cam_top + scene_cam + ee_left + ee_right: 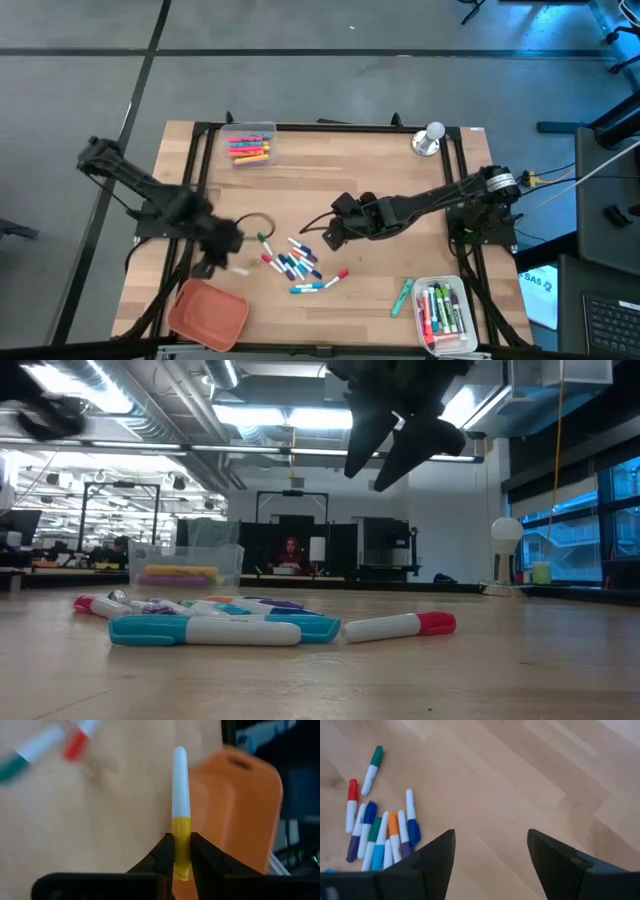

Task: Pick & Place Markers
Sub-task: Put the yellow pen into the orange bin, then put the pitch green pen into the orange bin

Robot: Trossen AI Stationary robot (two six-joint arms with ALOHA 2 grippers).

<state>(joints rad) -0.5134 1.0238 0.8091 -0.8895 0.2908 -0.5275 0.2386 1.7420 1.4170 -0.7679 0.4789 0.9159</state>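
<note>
My left gripper (228, 255) is over the table's left near part, just beyond the orange tray (208, 312). It is shut on a white-barrelled marker with a yellow cap (180, 785). My right gripper (328, 235) hangs open above the table's middle, to the right of the loose pile of markers (295, 262). That pile lies flat on the wood and shows in the right wrist view (382, 837) and in the low view (220, 622). In the low view the right gripper (400, 435) is high above the table. My left gripper pinches the marker between its two fingers by the yellow cap end (181, 827). The white barrel sticks out ahead, in line with the fingers. The marker is lifted clear, over the wood beside the orange tray's edge (235, 810).
A clear bin with orange, pink and yellow markers (250, 145) stands at the far edge. Another clear bin of markers (445, 312) sits at the near right corner, with one green marker (402, 297) beside it. A white bulb-shaped lamp on a silver base (430, 138) is at the far right. Bare wood lies between.
</note>
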